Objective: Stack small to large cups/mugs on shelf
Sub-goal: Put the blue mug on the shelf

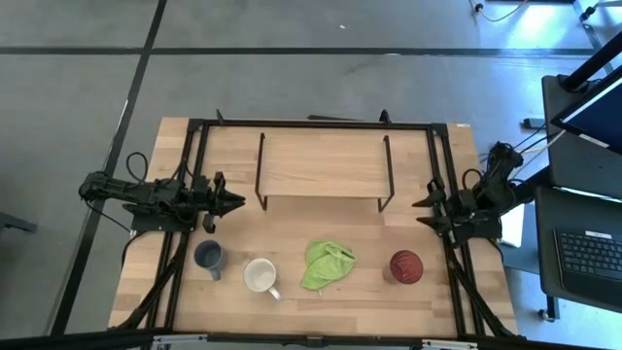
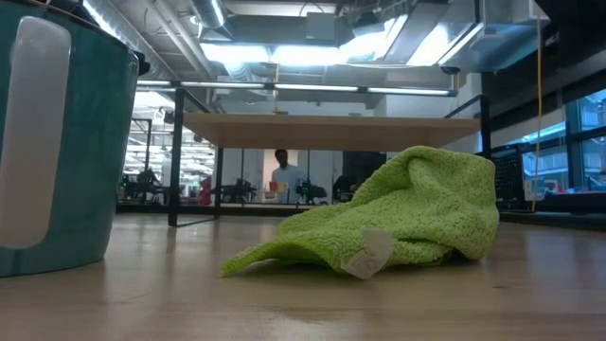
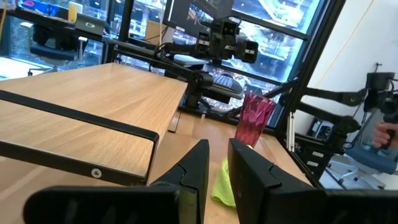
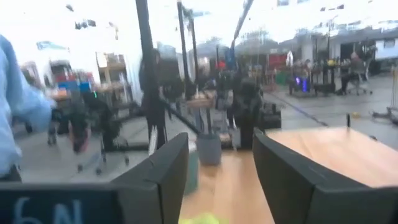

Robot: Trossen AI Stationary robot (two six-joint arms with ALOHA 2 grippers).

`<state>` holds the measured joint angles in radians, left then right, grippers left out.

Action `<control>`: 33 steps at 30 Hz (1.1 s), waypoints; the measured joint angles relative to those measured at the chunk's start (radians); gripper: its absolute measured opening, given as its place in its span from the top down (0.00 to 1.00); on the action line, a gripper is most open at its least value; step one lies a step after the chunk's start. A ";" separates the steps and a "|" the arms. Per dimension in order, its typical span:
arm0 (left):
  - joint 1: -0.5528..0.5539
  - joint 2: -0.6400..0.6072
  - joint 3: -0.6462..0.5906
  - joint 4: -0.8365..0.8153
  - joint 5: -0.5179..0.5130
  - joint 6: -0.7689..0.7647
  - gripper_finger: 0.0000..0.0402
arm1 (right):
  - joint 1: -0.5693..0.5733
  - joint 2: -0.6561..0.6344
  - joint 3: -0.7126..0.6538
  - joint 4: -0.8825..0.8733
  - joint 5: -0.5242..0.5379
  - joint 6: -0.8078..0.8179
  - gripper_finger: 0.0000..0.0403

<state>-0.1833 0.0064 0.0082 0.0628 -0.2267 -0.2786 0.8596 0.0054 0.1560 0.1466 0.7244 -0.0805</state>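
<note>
The light-wood shelf on black wire legs stands at the table's far middle, with nothing on it. Along the near side stand a blue-grey mug, a white mug with a handle and a dark red cup, each on its base. The red cup also shows in the left wrist view. The low view shows a teal-walled mug with a pale handle close at the left. My left gripper hovers left of the shelf, open by a narrow gap and empty. My right gripper hovers right of the shelf, part open and empty.
A crumpled lime-green cloth lies between the white mug and the red cup, and shows large in the low view. A black frame runs round the table. A person's blue sleeve shows beyond the table.
</note>
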 joint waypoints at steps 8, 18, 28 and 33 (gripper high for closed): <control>0.000 -0.001 0.004 0.414 -0.013 -0.036 0.86 | 0.000 -0.001 -0.068 0.127 0.142 -0.069 0.55; 0.000 0.128 0.354 -0.197 0.191 -0.005 0.86 | 0.000 0.000 -0.110 0.171 0.221 -0.096 0.55; 0.001 0.571 0.781 -0.810 0.159 0.011 0.86 | 0.000 0.000 -0.108 0.177 0.237 -0.187 0.55; 0.001 0.733 0.836 -0.672 0.158 -0.008 0.86 | 0.000 0.000 -0.107 0.176 0.235 -0.188 0.55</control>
<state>-0.1825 0.7395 0.8440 -0.6091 -0.0685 -0.2862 0.8593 0.0051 0.0494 0.3224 0.9594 -0.2687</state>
